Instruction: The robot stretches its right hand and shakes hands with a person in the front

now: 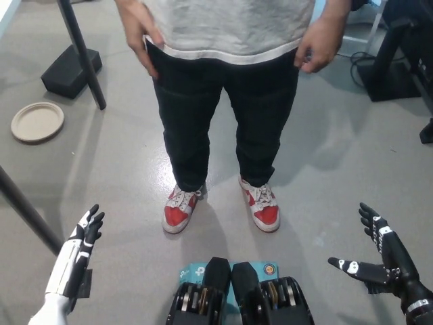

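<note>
**A:** Head view, starting at the fingers: the black right hand [379, 261] sits in the lower right of the frame, fingers spread wide and holding nothing, thumb sticking out toward the middle. It hangs over bare grey floor [325, 176].

**B:** And the white one?

**A:** The left hand [86, 230] is at the lower left, fingers fairly straight and a bit apart, also empty, just resting there.

**B:** Where's the person?

**A:** The person [230, 88] stands top centre, well apart from both robot hands. The person's hands [318, 44] hang at the hips, one at each side of the grey shirt, touching the dark trousers. Red and white sneakers [260, 203] point toward the robot.

**B:** Anything else around?

**A:** A round tan plate [37, 122] lies on the floor at the left edge, near a black stand base [71, 68] in the upper left.
</note>
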{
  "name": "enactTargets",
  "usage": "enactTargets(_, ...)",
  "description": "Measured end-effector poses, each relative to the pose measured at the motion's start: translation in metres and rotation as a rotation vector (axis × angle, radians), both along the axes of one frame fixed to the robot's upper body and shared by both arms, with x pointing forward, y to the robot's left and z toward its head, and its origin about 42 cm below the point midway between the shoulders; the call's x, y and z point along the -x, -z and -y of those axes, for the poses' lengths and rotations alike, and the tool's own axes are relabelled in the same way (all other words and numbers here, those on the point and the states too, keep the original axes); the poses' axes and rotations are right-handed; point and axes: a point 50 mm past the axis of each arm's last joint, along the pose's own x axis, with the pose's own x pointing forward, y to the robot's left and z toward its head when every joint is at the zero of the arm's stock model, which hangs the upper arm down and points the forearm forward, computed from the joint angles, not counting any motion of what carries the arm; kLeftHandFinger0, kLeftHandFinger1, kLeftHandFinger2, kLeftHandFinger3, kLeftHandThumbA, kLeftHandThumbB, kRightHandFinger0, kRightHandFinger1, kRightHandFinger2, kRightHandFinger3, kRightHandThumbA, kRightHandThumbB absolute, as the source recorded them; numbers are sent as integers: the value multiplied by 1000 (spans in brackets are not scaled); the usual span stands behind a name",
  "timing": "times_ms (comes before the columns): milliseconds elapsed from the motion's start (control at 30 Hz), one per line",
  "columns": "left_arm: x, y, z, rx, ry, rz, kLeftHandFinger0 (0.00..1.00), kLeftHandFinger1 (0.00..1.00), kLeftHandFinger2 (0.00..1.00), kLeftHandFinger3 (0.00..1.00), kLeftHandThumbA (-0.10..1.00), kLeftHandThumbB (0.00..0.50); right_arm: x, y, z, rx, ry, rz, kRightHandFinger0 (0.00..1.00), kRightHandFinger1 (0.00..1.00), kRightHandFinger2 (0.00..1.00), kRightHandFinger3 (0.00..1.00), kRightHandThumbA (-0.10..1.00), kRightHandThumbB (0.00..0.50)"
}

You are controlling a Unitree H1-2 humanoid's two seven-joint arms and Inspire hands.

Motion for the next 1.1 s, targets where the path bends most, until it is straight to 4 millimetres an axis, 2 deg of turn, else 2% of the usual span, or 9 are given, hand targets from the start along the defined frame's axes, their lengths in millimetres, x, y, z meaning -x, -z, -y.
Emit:
enactTargets(267, 7, 5, -1, 0, -4, -16, 1000, 1000, 1000, 1000, 1000, 68, 7, 3, 1, -12, 2, 24, 1000, 1000, 1000, 1000, 1000, 195)
enactTargets(367, 12, 9, -2, -1, -7, -31, 1000, 1000, 1000, 1000, 1000, 51, 12, 7, 2, -16, 5, 20, 1000, 1000, 1000, 1000, 1000, 188)
enactTargets(567, 15, 11, -1, -1, -5, -40, 1000, 1000, 1000, 1000, 1000, 39, 14, 10, 3, -18, 10, 25, 1000, 1000, 1000, 1000, 1000, 222)
enactTargets(967, 21, 14, 0, 0, -2, -51, 1000, 1000, 1000, 1000, 1000, 28, 21, 14, 2, -16, 13, 28, 1000, 1000, 1000, 1000, 1000, 208)
enactTargets(1033, 24, 16, 0, 0, -3, -60, 1000, 1000, 1000, 1000, 1000, 49, 24, 17, 2, -16, 12, 19, 1000, 1000, 1000, 1000, 1000, 245)
enactTargets(1100, 25, 17, 0, -4, -1, -61, 1000, 1000, 1000, 1000, 1000, 54, 25, 17, 2, -15, 11, 17, 1000, 1000, 1000, 1000, 1000, 236)
